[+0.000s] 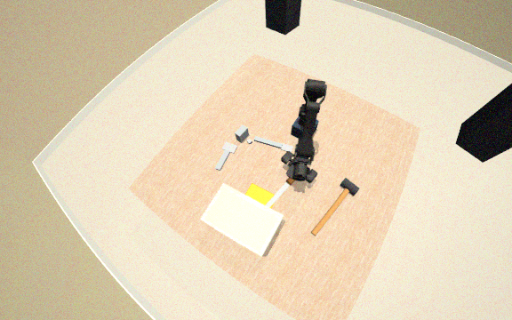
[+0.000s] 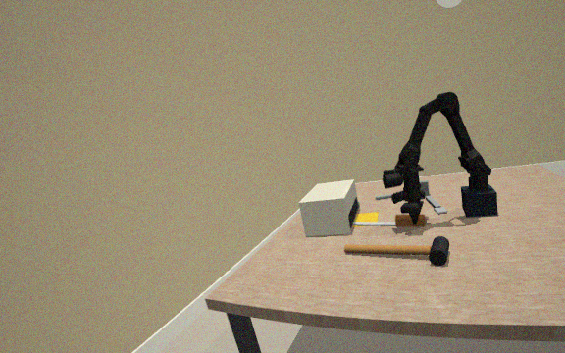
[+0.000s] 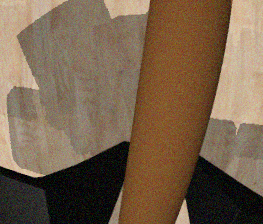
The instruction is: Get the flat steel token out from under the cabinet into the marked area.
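Note:
The white cabinet [image 1: 243, 218] [image 2: 327, 212] stands on the table, with the yellow marked area [image 1: 258, 193] [image 2: 369, 217] at its front. My gripper [image 2: 414, 221] [image 3: 158, 153] is shut on the brown handle [image 2: 402, 220] [image 3: 182, 90] of a tool, low at the table. The tool's thin pale shaft [image 1: 279, 193] [image 2: 377, 224] runs from the handle across the marked area's right corner to the cabinet's front edge. Its far end is hidden at or under the cabinet. The steel token is not visible in any view.
A hammer [image 1: 331, 212] [image 2: 387, 249] with a black head lies to the right of the tool. A grey block [image 1: 242, 133], a small white piece [image 1: 250, 141], a grey T-shaped tool [image 1: 223, 159] and a long grey tool [image 1: 270, 143] lie on the left side.

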You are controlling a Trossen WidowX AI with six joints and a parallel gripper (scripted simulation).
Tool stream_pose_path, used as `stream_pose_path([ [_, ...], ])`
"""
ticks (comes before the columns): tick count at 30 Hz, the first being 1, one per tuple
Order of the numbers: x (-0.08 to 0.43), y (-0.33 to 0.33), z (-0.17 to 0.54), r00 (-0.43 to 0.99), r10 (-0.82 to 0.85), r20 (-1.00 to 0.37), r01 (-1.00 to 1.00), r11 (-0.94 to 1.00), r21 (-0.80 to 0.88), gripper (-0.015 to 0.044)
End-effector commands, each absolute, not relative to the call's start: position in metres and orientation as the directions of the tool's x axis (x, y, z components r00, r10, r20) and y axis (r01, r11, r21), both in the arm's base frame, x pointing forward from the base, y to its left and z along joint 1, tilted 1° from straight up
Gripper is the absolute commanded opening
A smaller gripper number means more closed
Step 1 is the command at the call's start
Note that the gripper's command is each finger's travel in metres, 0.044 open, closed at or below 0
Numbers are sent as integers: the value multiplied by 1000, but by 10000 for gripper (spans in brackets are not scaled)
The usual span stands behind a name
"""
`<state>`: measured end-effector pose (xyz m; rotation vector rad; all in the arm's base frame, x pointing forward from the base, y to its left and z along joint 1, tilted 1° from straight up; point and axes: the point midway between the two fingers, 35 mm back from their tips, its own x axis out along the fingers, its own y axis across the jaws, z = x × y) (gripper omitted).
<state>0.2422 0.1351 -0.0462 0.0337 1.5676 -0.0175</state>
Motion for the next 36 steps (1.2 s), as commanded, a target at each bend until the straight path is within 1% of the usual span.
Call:
stream_pose_path([
  [1,234,135,-47,-2,9,-1000,33,999,9,0],
  [21,206,139,-47,-4,9,-1000,33,999,9,0],
  [36,211,145,-46,0,11,-1000,93,996,11,0],
])
